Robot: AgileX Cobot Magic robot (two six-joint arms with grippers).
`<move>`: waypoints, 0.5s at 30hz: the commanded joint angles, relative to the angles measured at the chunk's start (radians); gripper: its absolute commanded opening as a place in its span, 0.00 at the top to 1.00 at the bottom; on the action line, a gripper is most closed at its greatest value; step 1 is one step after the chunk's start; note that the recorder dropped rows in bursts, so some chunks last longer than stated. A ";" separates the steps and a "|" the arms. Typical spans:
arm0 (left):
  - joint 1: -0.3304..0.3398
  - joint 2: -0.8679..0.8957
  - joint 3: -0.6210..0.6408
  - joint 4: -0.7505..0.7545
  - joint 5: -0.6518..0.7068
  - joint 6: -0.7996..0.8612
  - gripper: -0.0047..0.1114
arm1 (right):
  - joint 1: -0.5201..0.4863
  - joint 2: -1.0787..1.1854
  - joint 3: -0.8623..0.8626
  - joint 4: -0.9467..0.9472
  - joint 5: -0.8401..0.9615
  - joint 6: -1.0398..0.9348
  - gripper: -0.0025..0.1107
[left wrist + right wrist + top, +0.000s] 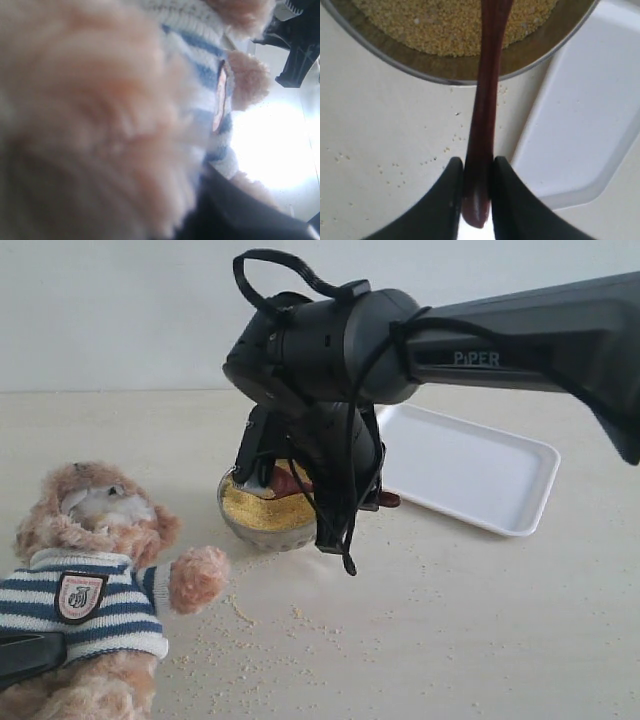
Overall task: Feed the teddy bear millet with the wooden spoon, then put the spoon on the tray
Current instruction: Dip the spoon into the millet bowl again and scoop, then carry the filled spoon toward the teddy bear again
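Observation:
The teddy bear (95,570) lies at the front left in its striped shirt, one paw stretched toward the metal bowl (232,522) of millet (262,510). My left gripper (25,655) is pressed into the bear's side; its fur (100,125) fills the left wrist view beside one black finger (240,215). My right gripper (477,162) is shut on the handle end of the wooden spoon (485,100). The spoon reaches over the bowl rim (420,70) into the millet (455,25), and its red bowl (290,480) shows under the arm. The white tray (470,465) lies right of the bowl.
Loose millet grains (260,630) are scattered on the pale table in front of the bowl and beside the bear. The right arm (500,340) spans the upper right of the exterior view above the tray (590,115). A plain wall stands behind.

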 commanded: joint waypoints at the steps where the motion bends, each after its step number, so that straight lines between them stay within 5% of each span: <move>1: 0.003 -0.007 0.000 -0.023 0.022 0.008 0.92 | -0.040 -0.009 -0.004 0.087 0.001 0.007 0.98; 15: 0.003 -0.007 0.000 -0.023 0.022 0.008 0.92 | -0.073 -0.132 -0.009 0.225 0.001 0.033 0.98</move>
